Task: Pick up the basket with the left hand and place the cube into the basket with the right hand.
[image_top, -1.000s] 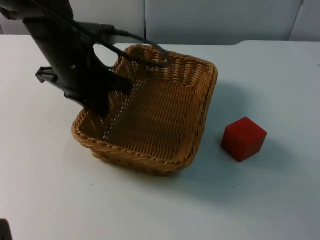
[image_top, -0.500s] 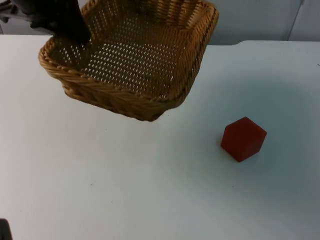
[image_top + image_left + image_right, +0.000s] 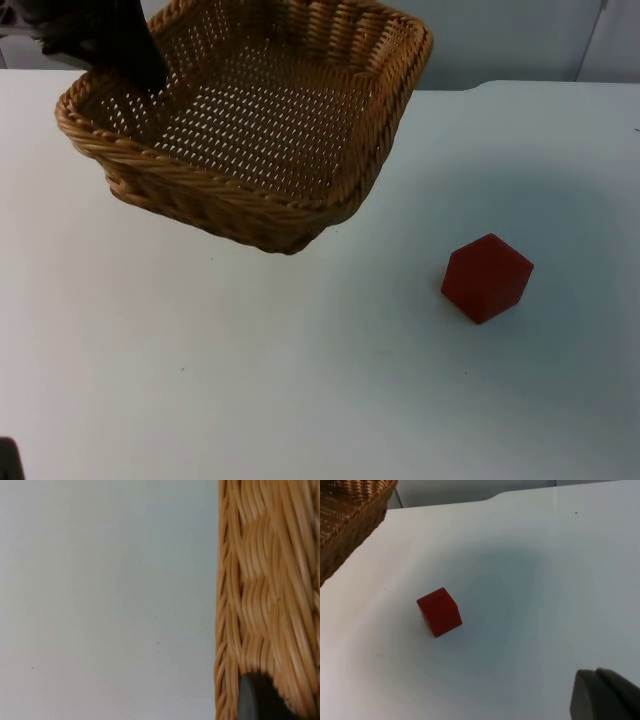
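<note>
The wicker basket is held clear of the white table in the upper left of the top view, tilted so that its open mesh floor faces the camera. The left gripper is clamped on the basket's rim at the upper left corner of that frame — one finger reaches down inside the wall. In the left wrist view the woven outer wall of the basket is seen close up, with a black fingertip pressed against it and the table beyond. The red cube rests on the table at the right of centre in the top view, well apart from the basket and untouched. In the right wrist view the cube is seen on the table with a corner of the basket above it. The right gripper is seen there only as a dark fingertip — it is closed; nothing is held in it, and it waits well apart from the cube.
</note>
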